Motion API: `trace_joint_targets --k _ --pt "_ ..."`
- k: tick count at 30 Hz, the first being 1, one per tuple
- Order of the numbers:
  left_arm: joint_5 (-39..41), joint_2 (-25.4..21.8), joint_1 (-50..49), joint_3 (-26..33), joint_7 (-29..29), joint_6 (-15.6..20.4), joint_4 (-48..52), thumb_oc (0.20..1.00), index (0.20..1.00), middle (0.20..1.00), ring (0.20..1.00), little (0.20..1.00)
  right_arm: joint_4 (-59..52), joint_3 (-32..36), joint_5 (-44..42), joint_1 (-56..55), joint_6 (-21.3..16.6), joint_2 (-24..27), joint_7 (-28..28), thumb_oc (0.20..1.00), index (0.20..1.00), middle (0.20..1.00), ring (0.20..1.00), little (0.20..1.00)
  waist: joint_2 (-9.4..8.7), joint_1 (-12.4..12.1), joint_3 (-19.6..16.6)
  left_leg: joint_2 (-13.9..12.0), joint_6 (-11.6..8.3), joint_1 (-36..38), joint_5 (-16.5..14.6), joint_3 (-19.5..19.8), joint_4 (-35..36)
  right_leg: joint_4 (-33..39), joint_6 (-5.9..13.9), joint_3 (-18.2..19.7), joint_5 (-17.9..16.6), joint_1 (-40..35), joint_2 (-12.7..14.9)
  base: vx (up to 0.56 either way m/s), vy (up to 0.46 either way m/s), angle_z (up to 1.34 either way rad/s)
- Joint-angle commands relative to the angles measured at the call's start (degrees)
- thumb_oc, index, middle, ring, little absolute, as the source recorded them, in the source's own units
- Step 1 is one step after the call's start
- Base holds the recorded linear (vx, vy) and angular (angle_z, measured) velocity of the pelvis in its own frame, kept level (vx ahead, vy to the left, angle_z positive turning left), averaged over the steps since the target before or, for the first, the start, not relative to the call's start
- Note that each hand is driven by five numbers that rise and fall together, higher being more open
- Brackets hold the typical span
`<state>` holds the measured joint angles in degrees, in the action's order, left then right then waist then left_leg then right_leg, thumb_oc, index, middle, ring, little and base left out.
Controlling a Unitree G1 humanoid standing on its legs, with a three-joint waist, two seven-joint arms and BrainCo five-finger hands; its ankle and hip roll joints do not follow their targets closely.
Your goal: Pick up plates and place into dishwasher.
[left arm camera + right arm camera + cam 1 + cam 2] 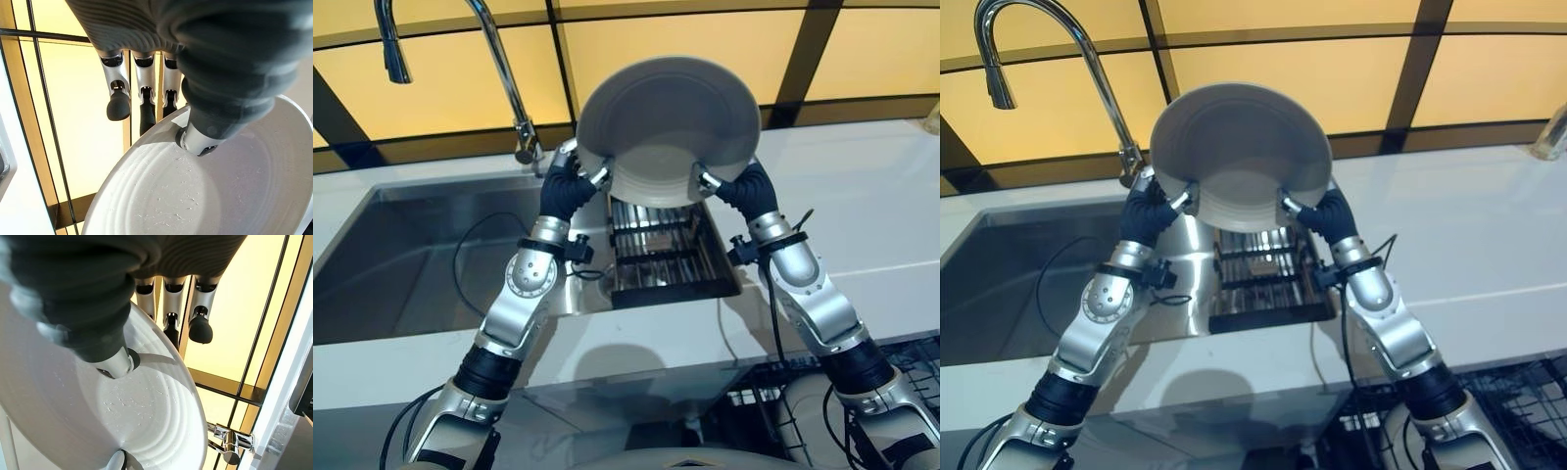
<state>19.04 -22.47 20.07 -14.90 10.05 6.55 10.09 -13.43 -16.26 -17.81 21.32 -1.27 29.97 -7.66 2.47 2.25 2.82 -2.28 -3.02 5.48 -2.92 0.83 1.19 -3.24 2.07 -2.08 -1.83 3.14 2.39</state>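
Fingers first: in the left wrist view the left hand's fingers (119,100) reach past the rim of the plate (668,127) behind it while the thumb presses on the near face, so the edge is pinched between them; the right hand's fingers (200,328) do the mirror image on the other side, thumb on the face and fingers behind the rim; both are gripping the plate, not just resting on it.

Moving outward, the left hand (579,174) and right hand (724,184) hold the plate at its lower left and lower right edges; it's 1 white plate, tilted up nearly on edge with its ridged face toward the camera, held in the air above the dish rack (661,259) that sits in the sink (421,264); it touches nothing else. The tap (504,69) stands just behind and to the left, and the white surface (862,215) runs off to the right.

As for the step, I'd say the pick-up is done and this is the carry; the dishwasher rack (901,392) looks like the dark wire basket showing low on the right, below the surface edge. Next move probably means swinging the plate down and right in the right hand alone once the left lets go, keeping it clear of the surface edge, then lining it up on edge with a slot.
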Motion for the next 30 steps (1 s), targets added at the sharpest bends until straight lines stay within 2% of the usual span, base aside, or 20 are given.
trace_joint_targets --k 1,2,3,14,22,26,29,30 --pt "0.66 -1.67 0.52 -0.22 -0.19 3.48 1.69 0.200 0.200 0.200 0.200 0.200 -2.93 2.52 -2.12 1.37 -3.37 -1.13 0.31 0.200 0.200 0.200 0.200 0.200 -2.63 0.71 -3.35 3.32 4.12 -5.21 1.77 -1.12 -0.94 -2.96 4.15 3.14 2.74 -0.95 1.01 0.00 0.000 0.00" --pt "1.08 -1.53 0.40 -0.16 -0.40 3.52 1.51 0.464 0.464 0.464 0.464 0.464 -2.88 2.98 -1.61 0.92 -3.62 -1.05 -0.04 0.200 0.200 0.200 0.200 0.200 -2.66 0.91 -3.28 3.30 4.13 -5.15 1.70 -1.33 -0.97 -3.02 4.18 3.26 2.68 -0.91 0.98 0.00 0.000 0.00" --pt "1.73 -1.38 0.22 -0.11 -0.88 3.40 1.28 1.000 1.000 1.000 1.000 1.000 -2.64 3.53 -1.11 0.41 -3.99 -0.96 -0.44 0.200 0.200 0.200 0.200 0.200 -2.70 1.15 -3.23 3.29 4.16 -5.08 1.62 -1.56 -0.97 -3.04 4.20 3.37 2.59 -0.85 0.96 0.00 0.000 0.00" --pt "4.14 -0.38 -2.44 0.64 -3.19 3.51 0.81 1.000 1.000 1.000 1.000 1.000 -1.81 11.55 -1.96 -7.29 -8.61 0.91 -1.86 0.200 0.200 0.200 0.200 0.200 -2.58 4.50 -2.50 3.08 4.82 -3.51 0.23 -5.07 -0.84 -3.13 4.96 6.31 1.98 -0.35 0.61 0.00 0.001 -0.12" --pt "6.47 0.24 -3.64 1.06 -4.38 3.56 -0.43 1.000 1.000 1.000 1.000 1.000 0.15 18.56 -2.45 -12.60 -11.49 1.13 -5.55 0.200 0.200 0.200 0.200 0.200 -2.61 7.64 -1.54 2.53 5.45 -2.72 -0.64 -8.58 -1.65 -3.32 5.82 9.12 0.83 0.75 0.34 -0.01 -0.005 -0.22" --pt "11.80 0.97 -5.07 1.16 -8.52 3.83 -0.55 1.000 1.000 1.000 1.000 1.000 1.93 22.15 -0.49 -15.66 -12.83 1.08 -8.34 0.200 0.200 0.200 0.200 0.200 -2.58 9.04 -1.49 2.35 5.69 -2.23 -1.04 -10.15 -1.89 -3.30 6.29 10.62 0.08 1.20 0.14 0.03 -0.006 -0.23" --pt "18.82 1.64 -6.90 0.17 -16.46 4.86 1.73 1.000 1.000 1.000 1.000 1.000 3.86 25.46 0.06 -18.66 -13.27 0.04 -10.13 0.200 0.200 0.200 0.200 0.200 -2.65 10.80 -1.19 2.26 5.92 -2.42 -1.59 -11.48 -2.91 -3.77 6.60 11.89 -0.46 1.99 0.08 0.02 0.000 -0.23" --pt "20.07 1.76 -7.18 -0.11 -17.29 4.74 2.26 1.000 1.000 1.000 1.000 1.000 4.14 25.78 0.12 -18.97 -13.12 -0.19 -10.57 0.200 0.200 0.200 0.200 0.200 -2.65 10.92 -1.16 2.23 5.96 -2.55 -1.76 -11.72 -3.23 -4.05 6.63 12.07 -0.50 2.26 0.03 0.01 0.007 -0.26"
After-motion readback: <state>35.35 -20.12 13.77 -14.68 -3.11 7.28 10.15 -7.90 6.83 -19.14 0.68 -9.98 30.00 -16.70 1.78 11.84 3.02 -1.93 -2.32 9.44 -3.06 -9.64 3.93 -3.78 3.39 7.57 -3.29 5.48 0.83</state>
